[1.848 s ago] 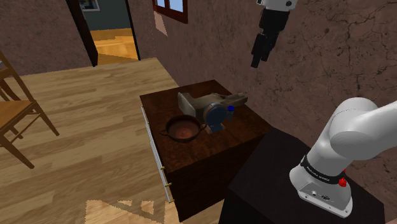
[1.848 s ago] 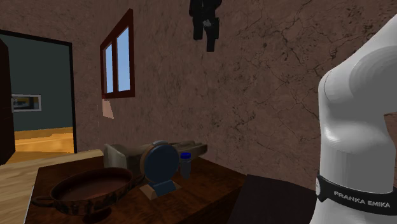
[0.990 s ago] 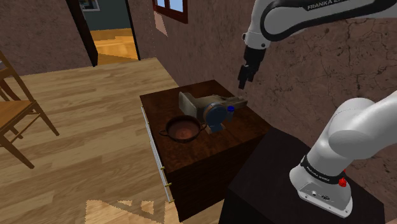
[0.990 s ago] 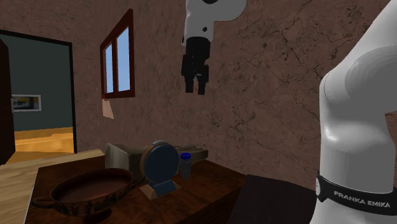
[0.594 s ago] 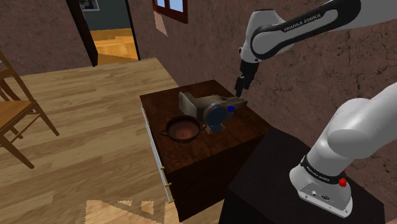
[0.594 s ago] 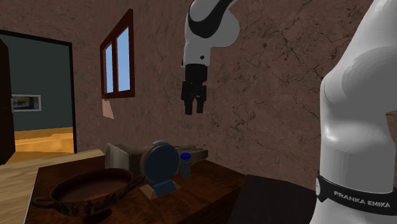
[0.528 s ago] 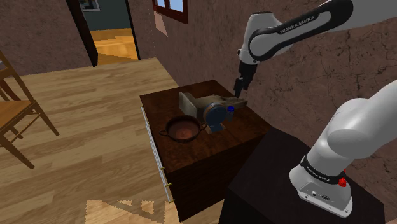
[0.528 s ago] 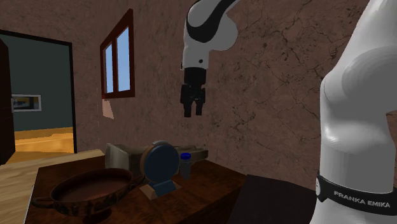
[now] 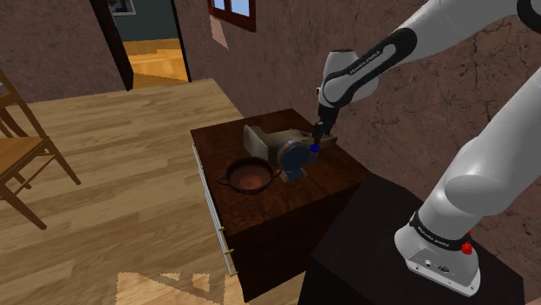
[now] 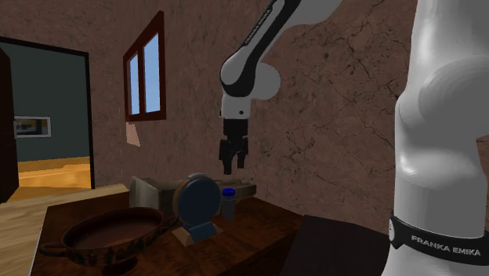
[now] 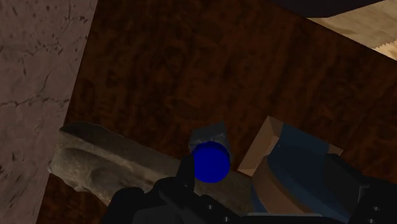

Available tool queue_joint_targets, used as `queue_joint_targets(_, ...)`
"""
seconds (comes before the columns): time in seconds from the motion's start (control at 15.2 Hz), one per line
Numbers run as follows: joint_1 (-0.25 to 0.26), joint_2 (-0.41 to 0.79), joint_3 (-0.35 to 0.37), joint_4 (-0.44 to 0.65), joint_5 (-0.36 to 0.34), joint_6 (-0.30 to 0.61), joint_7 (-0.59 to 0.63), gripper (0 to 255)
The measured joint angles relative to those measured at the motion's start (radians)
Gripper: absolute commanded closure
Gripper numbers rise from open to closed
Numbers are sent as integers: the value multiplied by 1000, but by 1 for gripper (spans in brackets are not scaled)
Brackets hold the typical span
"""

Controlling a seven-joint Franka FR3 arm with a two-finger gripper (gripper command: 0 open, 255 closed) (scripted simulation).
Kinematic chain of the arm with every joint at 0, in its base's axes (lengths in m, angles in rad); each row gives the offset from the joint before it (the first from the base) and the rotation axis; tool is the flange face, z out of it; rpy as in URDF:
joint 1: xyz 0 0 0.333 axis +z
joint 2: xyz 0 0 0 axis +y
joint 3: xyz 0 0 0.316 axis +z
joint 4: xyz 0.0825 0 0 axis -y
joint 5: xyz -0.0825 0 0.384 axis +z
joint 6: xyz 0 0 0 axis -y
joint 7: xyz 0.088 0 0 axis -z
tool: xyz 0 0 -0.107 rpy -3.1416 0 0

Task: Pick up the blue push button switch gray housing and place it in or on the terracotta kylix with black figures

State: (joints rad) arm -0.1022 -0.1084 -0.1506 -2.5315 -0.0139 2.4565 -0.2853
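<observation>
Rough brown walls close in behind a dark wooden table (image 9: 338, 173) that stands on a plank floor. The hand (image 10: 229, 165) hangs just above the push button switch (image 10: 228, 201), its fingers spread apart and touching nothing.

The switch, a small grey housing with a blue cap, stands upright on the table. It is hemmed in, with a blue disc on a pale base (image 9: 293, 158) just beside it on one side and a long stone-coloured piece (image 9: 269, 137) right behind it. The wrist view shows the blue cap (image 11: 210, 161) near the middle, and the disc's base (image 11: 267, 149) sits very close to the housing.

That crowding looks like the main hazard. A finger coming straight down could land on the disc or the stone-coloured piece instead of slipping past the housing. The small switch could be knocked over or pinched only by its rounded cap, where the grip may slide off.

The terracotta kylix (image 9: 250, 178) sits beyond the disc. A low carry would likely clip the disc on the way across.
</observation>
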Motion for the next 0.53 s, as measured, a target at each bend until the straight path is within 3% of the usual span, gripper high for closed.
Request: queue_joint_targets(0.53, -24, 254, -21, 88, 57, 159, -91, 0)
